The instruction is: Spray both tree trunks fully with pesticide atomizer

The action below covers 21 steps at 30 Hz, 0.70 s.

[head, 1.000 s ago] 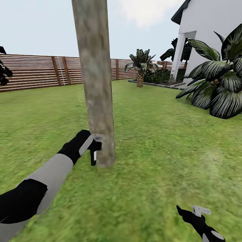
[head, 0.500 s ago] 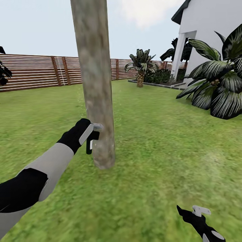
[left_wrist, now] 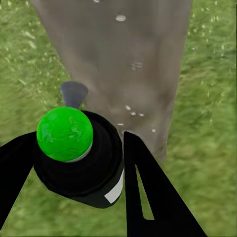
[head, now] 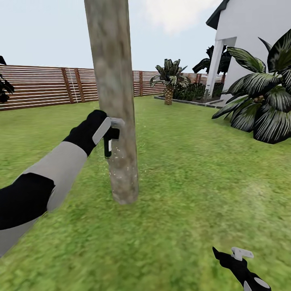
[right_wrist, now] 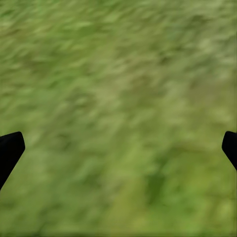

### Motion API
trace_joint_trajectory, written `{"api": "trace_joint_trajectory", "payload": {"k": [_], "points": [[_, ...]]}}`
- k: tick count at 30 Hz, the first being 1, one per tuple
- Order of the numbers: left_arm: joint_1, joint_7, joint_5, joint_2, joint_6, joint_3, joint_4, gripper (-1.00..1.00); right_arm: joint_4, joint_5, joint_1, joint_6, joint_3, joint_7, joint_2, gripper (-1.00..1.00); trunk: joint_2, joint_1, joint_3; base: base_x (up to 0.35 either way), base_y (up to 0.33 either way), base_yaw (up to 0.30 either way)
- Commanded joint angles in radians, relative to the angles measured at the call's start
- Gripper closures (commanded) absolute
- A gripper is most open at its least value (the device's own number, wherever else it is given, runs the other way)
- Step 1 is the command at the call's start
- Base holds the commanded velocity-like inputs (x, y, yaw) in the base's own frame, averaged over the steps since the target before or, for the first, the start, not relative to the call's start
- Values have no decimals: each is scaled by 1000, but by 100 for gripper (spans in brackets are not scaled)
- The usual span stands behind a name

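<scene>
Left arm: you are reaching forward, left gripper [head: 108,139] clamping the small black green-capped atomizer [left_wrist: 78,151] against the mottled grey-brown trunk [head: 115,101].
Right gripper [head: 238,258]: you are hanging it low over grass [right_wrist: 123,98], fingers spread wide.

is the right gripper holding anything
No, the right gripper is open, its fingertips spread wide at the frame edges with only grass between them.

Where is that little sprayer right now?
The sprayer sits clamped in the left end effector, held up against the left side of the trunk, above the grass.
</scene>
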Motion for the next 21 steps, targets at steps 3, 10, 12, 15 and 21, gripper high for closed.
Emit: {"api": "trace_joint_trajectory", "payload": {"k": [3,10,12,15,21], "points": [[-47,1,0,-6,0,0,24,100,0,0,0,0,0,0,0,-100,0,0,0,0,0,0],[-107,1,2,-20,-1,1,39,100,0,0,0,0,0,0,0,-100,0,0,0,0,0,0],[-129,1,1,-19,-1,1,40,100,0,0,0,0,0,0,0,-100,0,0,0,0,0,0],[-138,1,1,-16,-1,1,97,100,0,0,0,0,0,0,0,-100,0,0,0,0,0,0],[-139,-5,1,24,-7,-1,267,100,1,0,0,0,0,0,0,-100,0,0,0,0,0,0]]}}
